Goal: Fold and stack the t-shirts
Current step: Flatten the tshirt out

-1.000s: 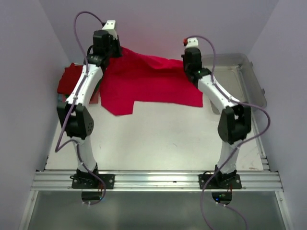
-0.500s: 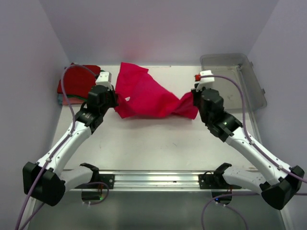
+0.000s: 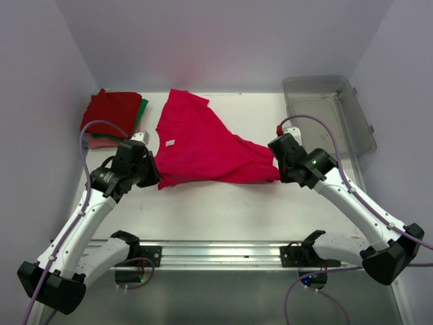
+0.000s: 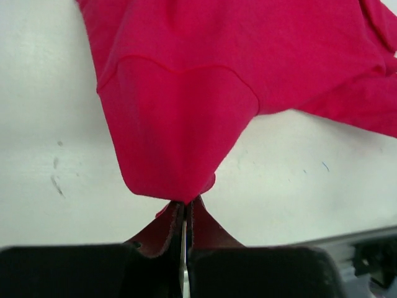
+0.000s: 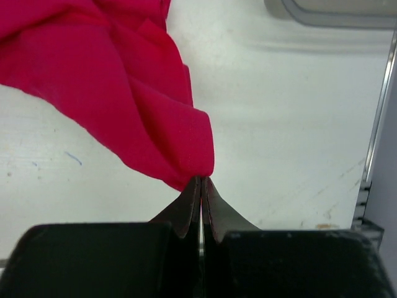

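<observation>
Top external view: the stack [image 3: 111, 114] at far left shows a dark red tee on top, with only green and salmon edges peeking beneath, so three. One crimson tee [image 3: 203, 145] hangs stretched between two claws, its white label [image 3: 170, 143] too small to read. The left gripper [image 4: 186, 208] and right gripper [image 5: 201, 183] each pinch a corner. One bin [image 3: 331, 108] sits far right.

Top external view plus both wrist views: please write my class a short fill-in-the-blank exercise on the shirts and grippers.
The left gripper and right gripper are each ____ on the crimson-pink cloth t-shirt.
The folded stack of t-shirts has a dark ____ one on top.
The clear grey plastic bin stands on the ____ arm's side.
Missing words: shut; red; right.
</observation>
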